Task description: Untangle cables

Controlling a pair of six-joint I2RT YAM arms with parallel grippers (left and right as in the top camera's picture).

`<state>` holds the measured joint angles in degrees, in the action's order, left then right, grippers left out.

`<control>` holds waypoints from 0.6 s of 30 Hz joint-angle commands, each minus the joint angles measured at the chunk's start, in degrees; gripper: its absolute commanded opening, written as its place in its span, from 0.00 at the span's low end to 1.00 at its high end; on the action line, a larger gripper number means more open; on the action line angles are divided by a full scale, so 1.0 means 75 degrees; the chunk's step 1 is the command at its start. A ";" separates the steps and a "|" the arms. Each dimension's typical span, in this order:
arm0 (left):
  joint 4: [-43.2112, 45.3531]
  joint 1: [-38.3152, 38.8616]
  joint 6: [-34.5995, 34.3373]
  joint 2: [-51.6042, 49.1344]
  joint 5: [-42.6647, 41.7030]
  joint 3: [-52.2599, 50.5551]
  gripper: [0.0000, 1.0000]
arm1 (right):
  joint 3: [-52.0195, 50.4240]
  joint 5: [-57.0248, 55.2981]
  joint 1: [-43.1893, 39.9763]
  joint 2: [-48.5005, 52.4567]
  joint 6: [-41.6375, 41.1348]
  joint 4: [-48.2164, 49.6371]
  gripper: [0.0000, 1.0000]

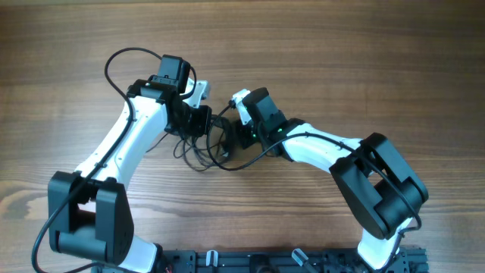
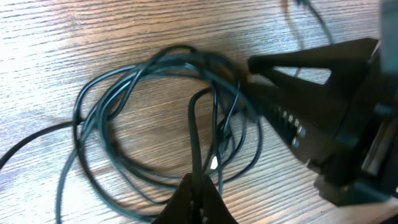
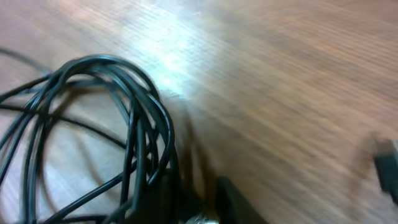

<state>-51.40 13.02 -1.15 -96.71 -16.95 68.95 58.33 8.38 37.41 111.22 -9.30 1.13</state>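
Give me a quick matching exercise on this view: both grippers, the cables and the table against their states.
Things:
1. left gripper
2. right gripper
3. cables
4. table

States:
A. brown wood grain
B. shut on a strand
C. black, loosely coiled
D. fingers either side of the coil

Pairs: 1-B, 2-D, 3-C, 4-A

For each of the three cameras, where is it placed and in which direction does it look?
Overhead: above the table, looking straight down; the left arm, the right arm and the cables between them show.
Left wrist: on the left arm, looking low at the cables; the left gripper, shut on a strand, and the right gripper show.
Right wrist: on the right arm, close above the table, blurred; its dark fingers show at the bottom.
Shared: both wrist views show the same cables.
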 commanded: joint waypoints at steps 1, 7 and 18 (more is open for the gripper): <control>0.0017 -0.0017 0.0093 -0.0082 0.0015 -0.0058 0.04 | 0.0026 -0.1687 0.0023 0.0146 -0.0020 -0.0149 0.18; 0.0023 -0.0017 0.0093 -0.0082 0.0015 -0.0058 0.04 | 0.0026 -0.1253 0.0026 0.0149 0.0047 -0.0041 0.29; 0.0023 -0.0017 0.0096 -0.0082 0.0015 -0.0058 0.04 | 0.0026 -0.0968 0.0032 0.0755 0.0166 0.0621 0.34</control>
<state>-51.37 13.02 -1.15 -96.92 -16.93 68.95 58.61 2.11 37.78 113.25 -9.10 5.65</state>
